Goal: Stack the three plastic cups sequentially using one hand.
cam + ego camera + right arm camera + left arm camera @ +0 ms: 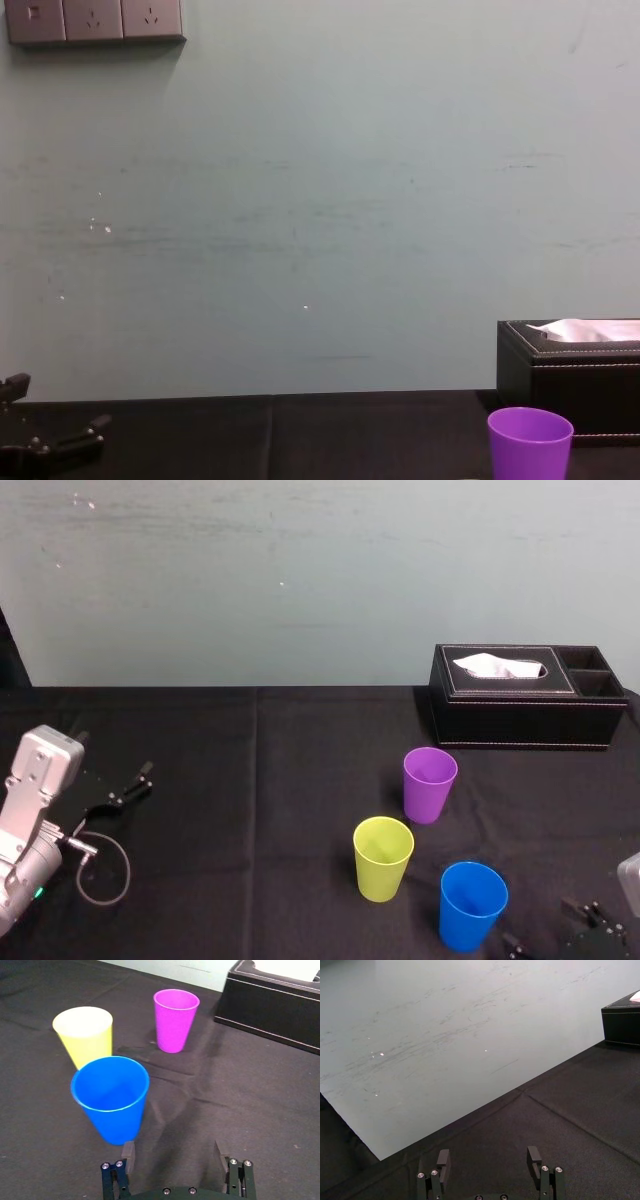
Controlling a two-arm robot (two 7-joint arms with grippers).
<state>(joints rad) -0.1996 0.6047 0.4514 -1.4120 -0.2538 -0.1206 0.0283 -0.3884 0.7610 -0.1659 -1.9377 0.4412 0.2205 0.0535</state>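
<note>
Three plastic cups stand upright and apart on the black tablecloth: a purple cup (430, 783) farthest back, a yellow-green cup (383, 857) nearer and to its left, a blue cup (472, 905) nearest. My right gripper (548, 927) hovers low at the front right, just right of the blue cup. From the right wrist, that gripper (174, 1157) is open and empty; the blue cup (112, 1100) stands close ahead, off to one side of the jaws, with the yellow-green cup (85, 1035) and purple cup (174, 1020) beyond. My left gripper (125, 788) rests parked at the far left, open (489, 1160) and empty.
A black tissue box (525, 695) with a white tissue sits at the back right behind the purple cup (530, 440). A grey cable loop (105, 870) lies by the left arm. A pale wall runs along the table's back edge.
</note>
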